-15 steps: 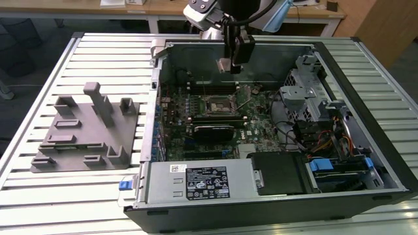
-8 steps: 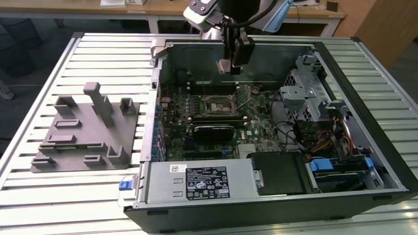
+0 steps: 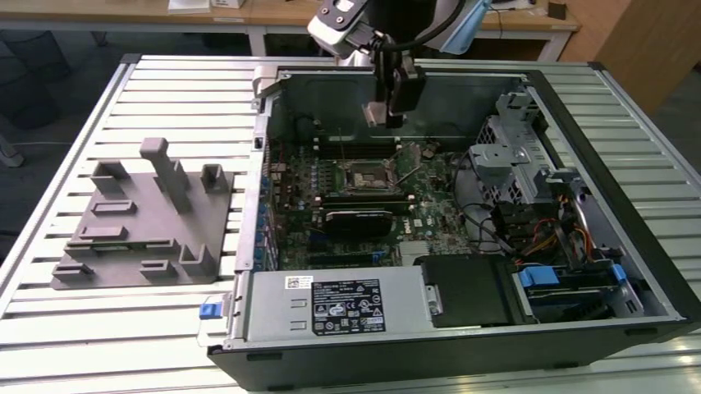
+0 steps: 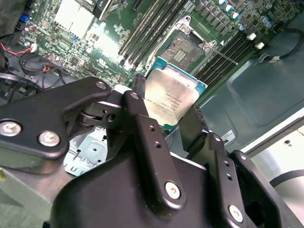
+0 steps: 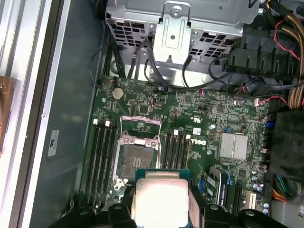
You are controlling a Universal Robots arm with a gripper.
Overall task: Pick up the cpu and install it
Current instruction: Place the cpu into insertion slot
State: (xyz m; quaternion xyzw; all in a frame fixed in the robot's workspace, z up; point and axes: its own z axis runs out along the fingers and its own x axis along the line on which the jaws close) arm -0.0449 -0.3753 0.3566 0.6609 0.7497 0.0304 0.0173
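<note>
In the exterior view, gripper (image 3: 391, 113) hanging over the far half of the open computer case (image 3: 613, 115), above the green board (image 3: 362, 193) and clear of it, with the arm (image 3: 350, 25) cut off at the frame edge. Jaws too dark and narrow from here to judge, and anything between them hard to make out. Grey moulded block (image 3: 137, 222) lying on the slatted table (image 3: 66, 139) at the exterior view's left, well apart from the gripper. In the second wrist view, black fingers (image 4: 142, 128) pinching the cpu (image 4: 171, 97) by two opposite edges, silver top turned to the camera, one edge hidden behind the gripper body. Past the chip's far edge, the open socket (image 4: 186, 46) on the board, apart from the chip, flanked by rows of long slots. Much of the near board hidden behind the gripper's black links. In the first wrist view, cpu (image 5: 160, 197) clamped between the fingertips, part of it cut off by the frame edge; socket (image 5: 135, 159) just beyond, its near edge overlapped by the chip. Farther off, a metal drive cage (image 5: 180, 23) and cable bundles (image 5: 285, 33), the cables running out of frame.
</note>
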